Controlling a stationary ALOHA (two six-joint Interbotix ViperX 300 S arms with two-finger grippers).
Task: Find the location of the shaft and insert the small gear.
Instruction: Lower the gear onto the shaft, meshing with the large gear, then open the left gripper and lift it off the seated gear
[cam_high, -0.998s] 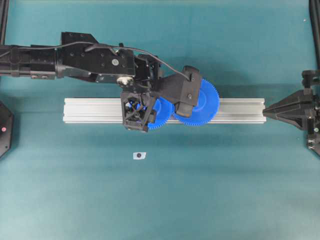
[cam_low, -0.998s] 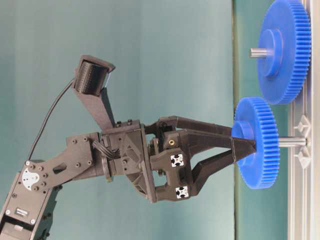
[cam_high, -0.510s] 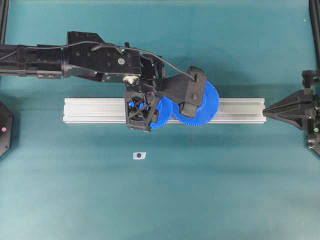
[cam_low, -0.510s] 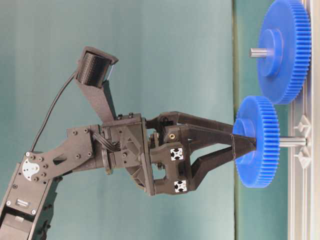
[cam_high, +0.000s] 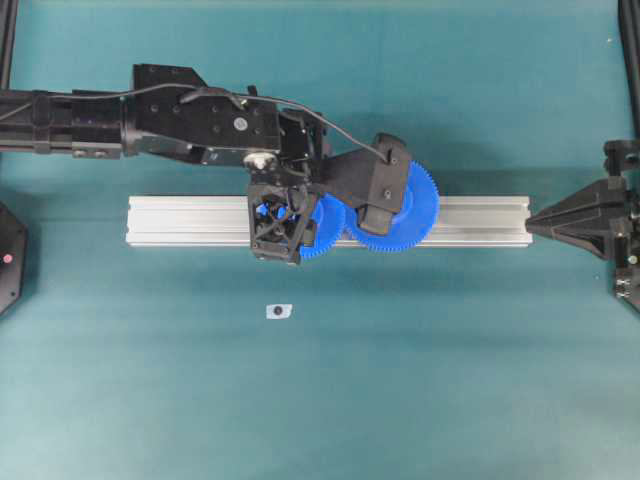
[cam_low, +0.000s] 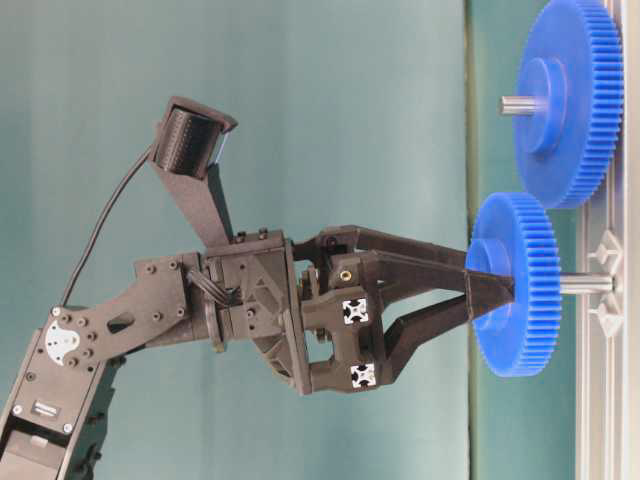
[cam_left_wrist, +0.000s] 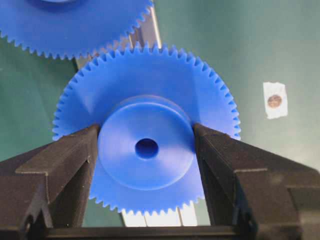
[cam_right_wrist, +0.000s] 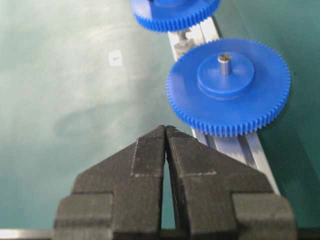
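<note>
The small blue plastic gear (cam_left_wrist: 146, 150), finely toothed with a smooth raised hub and dark centre hole, is clamped at its hub between the matte black fingers of the left gripper (cam_left_wrist: 146, 150). It sits above the ribbed silvery aluminium rail (cam_high: 180, 220), threaded onto the slim silvery shaft (cam_low: 585, 284) that stands out from the rail. The wider blue gear (cam_right_wrist: 228, 85) sits just beside it on the rail, teeth nearly touching. The right gripper (cam_right_wrist: 165, 137), closed and empty, rests off the rail's end. A small white paper tag (cam_high: 278, 311) lies on the teal cloth near the rail.
</note>
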